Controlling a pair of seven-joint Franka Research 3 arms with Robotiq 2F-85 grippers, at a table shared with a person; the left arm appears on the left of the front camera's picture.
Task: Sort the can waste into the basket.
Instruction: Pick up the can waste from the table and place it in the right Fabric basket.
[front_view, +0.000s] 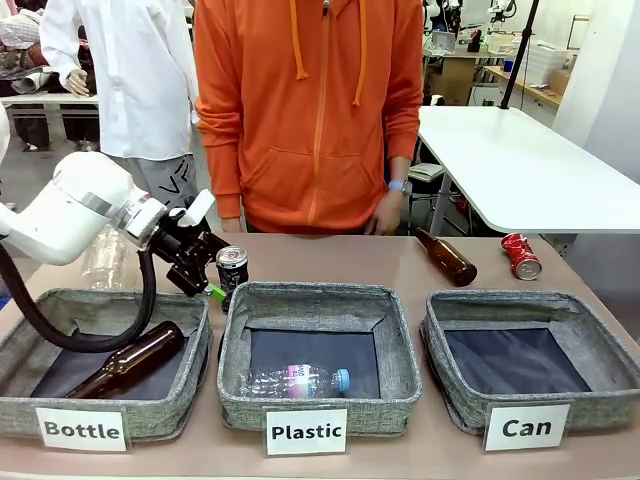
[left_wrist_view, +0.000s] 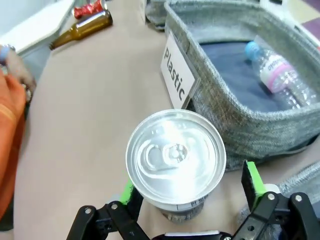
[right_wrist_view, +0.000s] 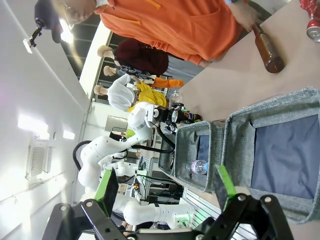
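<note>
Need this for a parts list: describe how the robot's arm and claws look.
The left arm is a smooth white rounded shell with a thick black cable looping below. The left claw and right claw are black linkages with bolts, tipped with green pads.

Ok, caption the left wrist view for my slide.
Open left claw poised around an upright silver-topped can, beside the Plastic basket holding a clear bottle.

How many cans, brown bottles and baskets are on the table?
Drink cans: 2 (black can, crushed red can)
Brown glass bottles: 2 (basket bottle, table bottle)
Grey baskets: 3 (Bottle basket, Plastic basket, Can basket)
Total: 7
</note>
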